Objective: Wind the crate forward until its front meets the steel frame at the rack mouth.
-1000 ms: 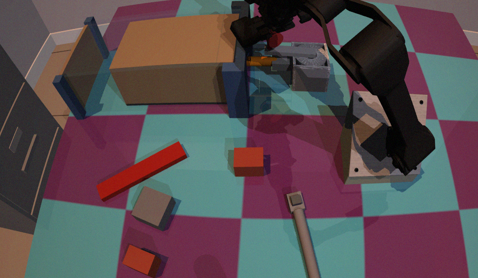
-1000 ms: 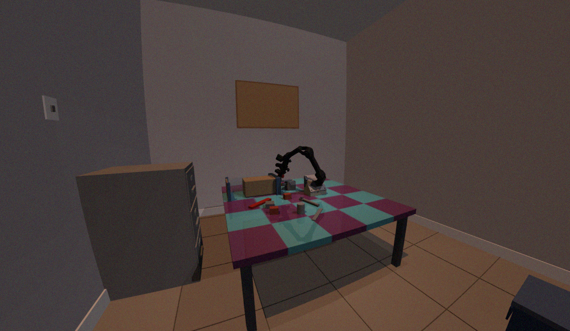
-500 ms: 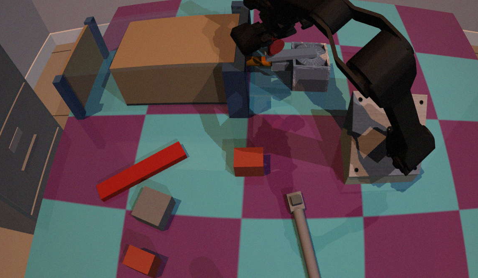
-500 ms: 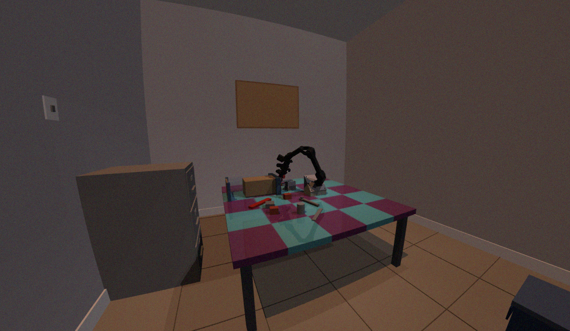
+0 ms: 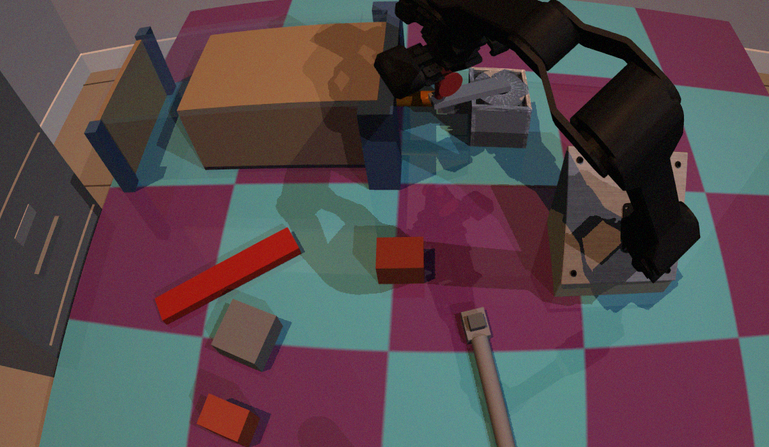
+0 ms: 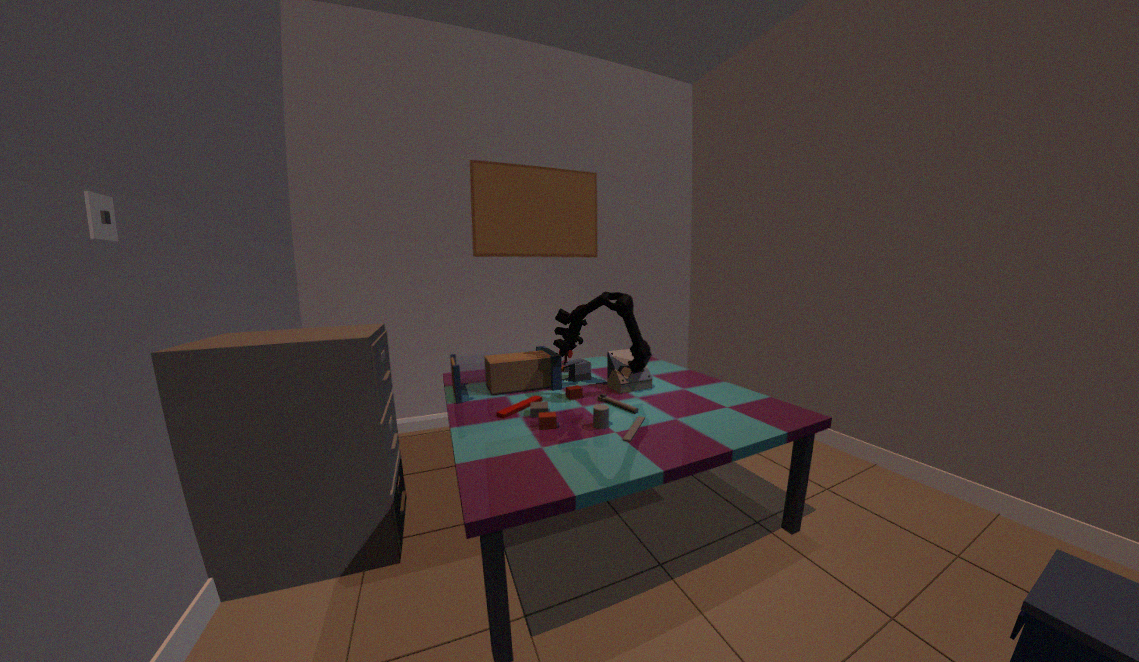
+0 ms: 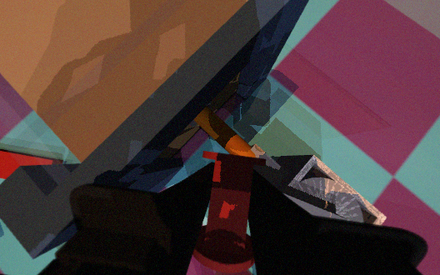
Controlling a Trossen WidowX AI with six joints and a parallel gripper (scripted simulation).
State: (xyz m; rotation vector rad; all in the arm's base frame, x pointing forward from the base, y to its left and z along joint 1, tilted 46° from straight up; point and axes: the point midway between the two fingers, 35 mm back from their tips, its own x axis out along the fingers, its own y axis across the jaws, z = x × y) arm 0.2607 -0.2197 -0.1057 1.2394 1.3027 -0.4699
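The tan crate (image 5: 287, 66) (image 6: 515, 374) (image 7: 13, 37) sits flat in the cubby, its front end at the blue steel frame (image 5: 382, 150) (image 7: 30, 208); I cannot tell whether they touch. An orange strap piece (image 5: 417, 99) (image 7: 240, 143) runs from the frame toward the grey winch (image 5: 498, 130) (image 7: 342, 200). The winch handle (image 5: 476, 90) is on top of the winch, its arm pointing left toward the frame. My gripper (image 7: 230, 170) is shut on the handle's upright red knob (image 5: 449, 84) (image 7: 228, 200). The key and hole are hidden.
A red bar (image 5: 228, 275), a grey block (image 5: 245, 333) and two orange-red blocks (image 5: 400, 258) (image 5: 223, 416) lie in front of the cubby. A long-handled tool (image 5: 489, 383) lies front right. A grey cylinder (image 6: 600, 416) and flat strip (image 6: 634, 427) are near it.
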